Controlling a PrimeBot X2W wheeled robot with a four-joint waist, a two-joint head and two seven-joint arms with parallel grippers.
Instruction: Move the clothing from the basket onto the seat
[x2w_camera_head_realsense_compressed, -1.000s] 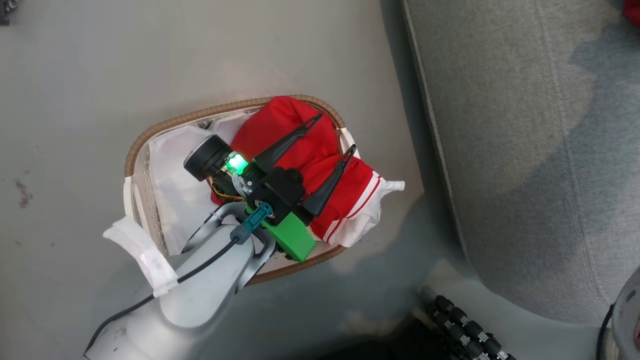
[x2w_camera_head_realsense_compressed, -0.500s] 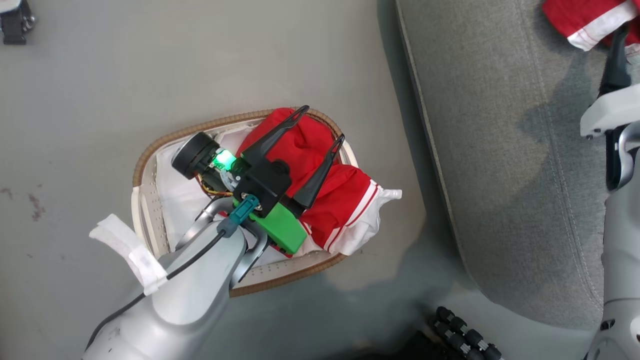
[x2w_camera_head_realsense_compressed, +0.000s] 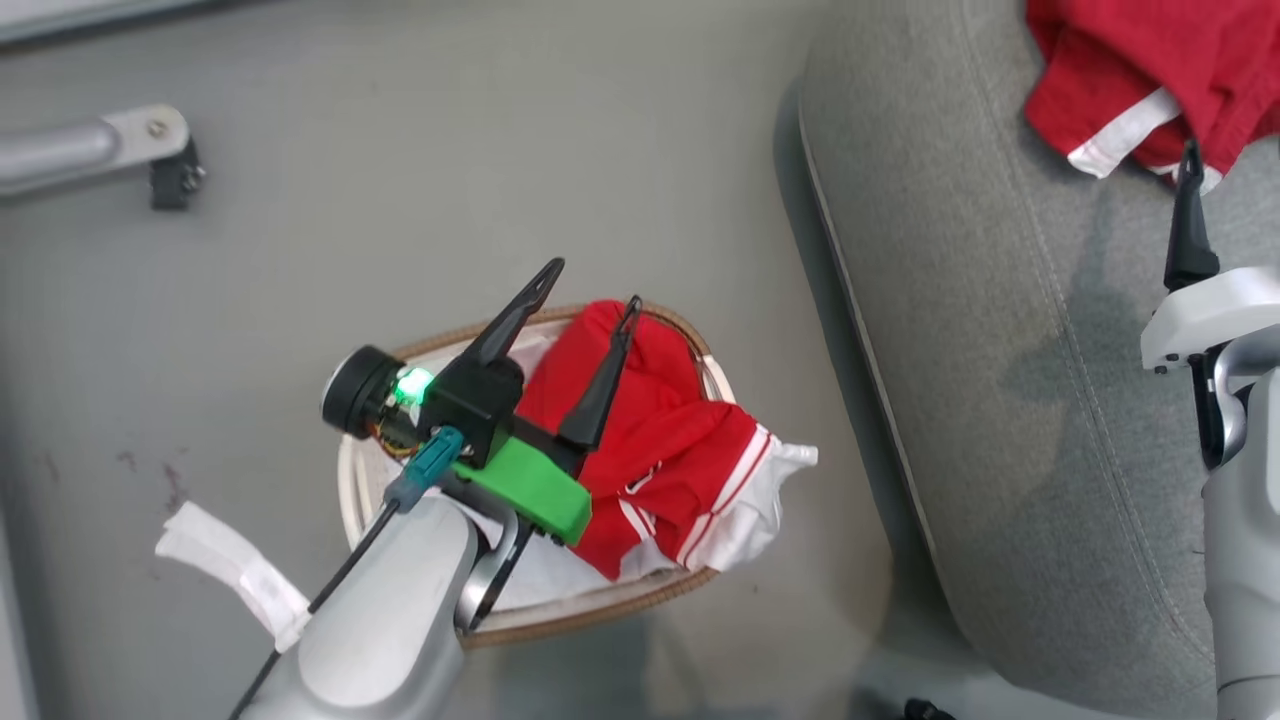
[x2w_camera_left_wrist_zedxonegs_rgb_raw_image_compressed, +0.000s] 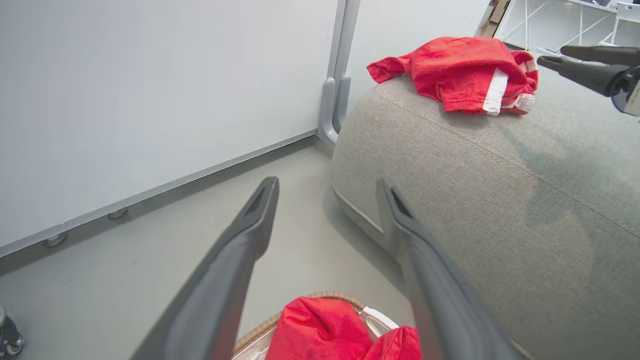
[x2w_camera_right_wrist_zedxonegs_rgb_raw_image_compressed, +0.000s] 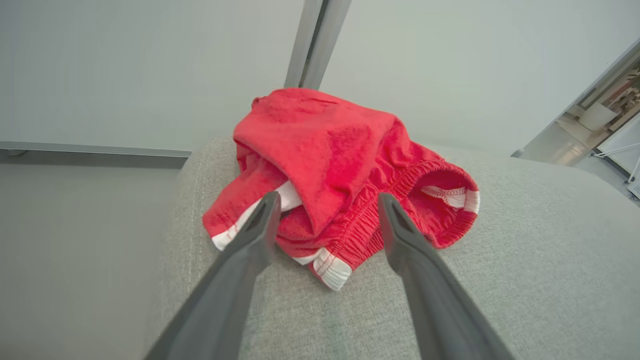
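My left gripper (x2w_camera_head_realsense_compressed: 594, 283), spread wide and empty, hangs mid-frame over the red garment (x2w_camera_head_realsense_compressed: 690, 460) in the basket (x2w_camera_head_realsense_compressed: 600, 612), which trails toward lower right.

Bare floor (x2w_camera_head_realsense_compressed: 480, 150) is lying open around the basket (x2w_camera_head_realsense_compressed: 600, 615). The strip between its rim and the seat (x2w_camera_head_realsense_compressed: 1000, 400) is running narrow. The red striped garment (x2w_camera_head_realsense_compressed: 680, 470) is spilling over the rim and crowding it. Open air is separating my left gripper (x2w_camera_head_realsense_compressed: 594, 283), jaws spread, from that garment. On the seat, red shorts (x2w_camera_right_wrist_zedxonegs_rgb_raw_image_compressed: 345, 165) are lying just ahead of my right gripper (x2w_camera_right_wrist_zedxonegs_rgb_raw_image_compressed: 328, 197), jaws wide apart. Bare cushion is flanking them. A metal post (x2w_camera_left_wrist_zedxonegs_rgb_raw_image_compressed: 340, 75) is standing behind the seat's corner.
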